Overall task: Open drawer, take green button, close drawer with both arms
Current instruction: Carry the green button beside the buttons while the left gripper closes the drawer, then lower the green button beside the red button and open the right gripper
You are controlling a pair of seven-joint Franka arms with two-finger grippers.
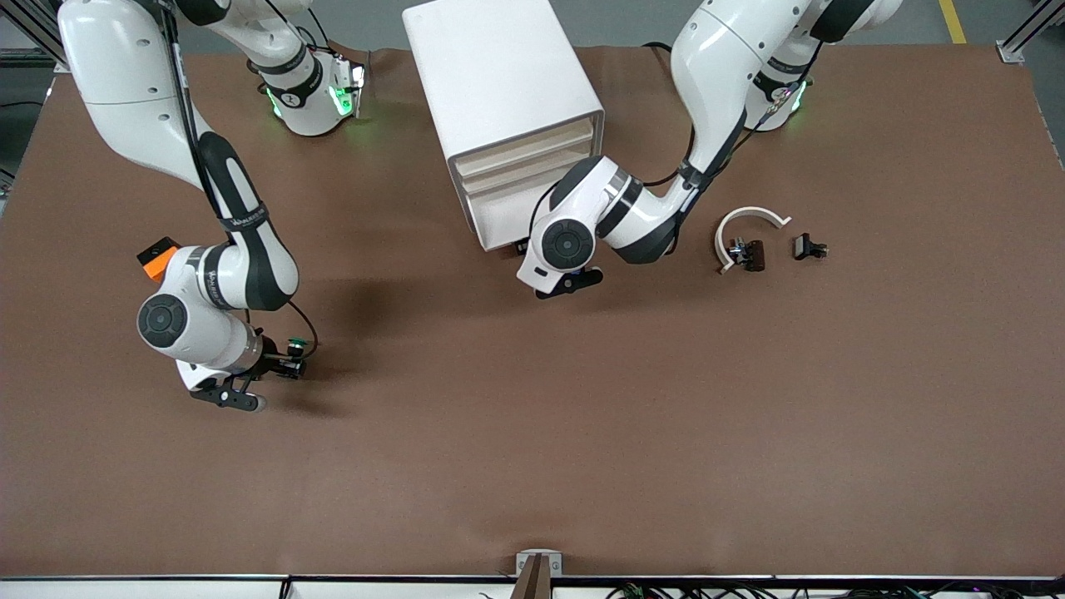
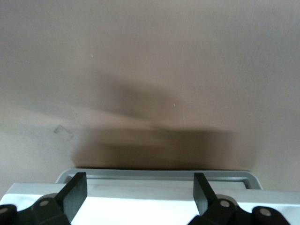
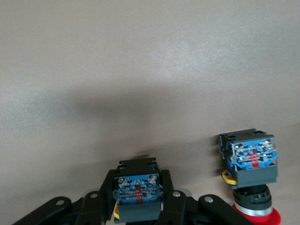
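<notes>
The right arm's black two-finger gripper (image 1: 279, 363) sits low over the brown worktop (image 1: 532, 433) toward the right arm's end, its fingers clamped on the small push button with a round green cap and black body (image 1: 294, 343); in the right wrist view the button's blue-faced terminal block (image 3: 138, 190) is pinched between the 2 fingers. Just beside it stands a second push button with a red cap (image 3: 251, 180). An orange block (image 1: 156, 258) lies beside that arm. The left arm's black gripper (image 1: 532, 248) is at the foot of the white boxy cabinet (image 1: 499, 91), in front of the lowest cream-beige drawer (image 1: 520, 218), fingers (image 2: 75, 190) apart against its pale front edge. Toward the left arm's end lie a curved white plastic piece (image 1: 736, 223), a dark brown part (image 1: 749, 254) touching it, and a small black part (image 1: 809, 247).
</notes>
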